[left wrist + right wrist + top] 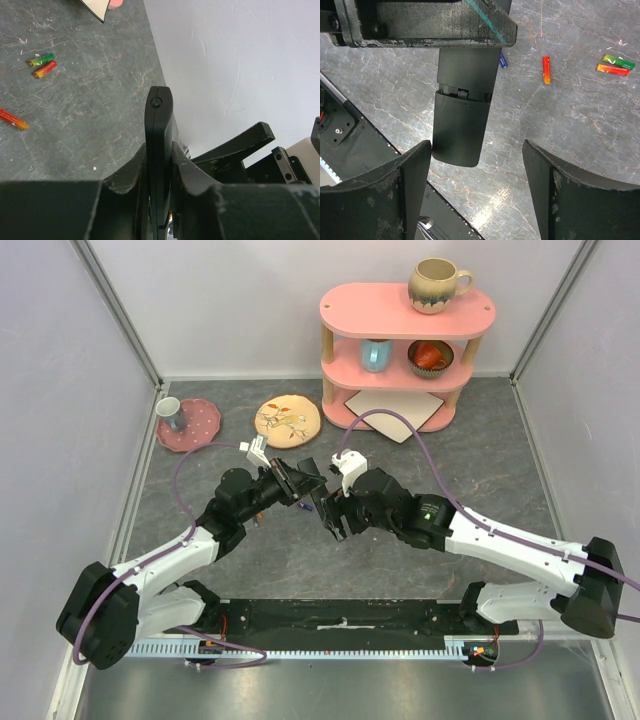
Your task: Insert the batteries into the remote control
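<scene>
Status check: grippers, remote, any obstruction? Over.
Left gripper shut on remote control. Right gripper open at its free end, not gripping. Batteries loose on table. Nothing in the way.

My left gripper point(159, 175) hides the remote control's point(159, 125) upper part; beside the remote, a blue battery point(503, 61) barely shows.

Top camera high behind arms point(165, 558), looking down, wrist cameras close, both showing remote control point(462, 100) and batteries point(546, 69)
</scene>
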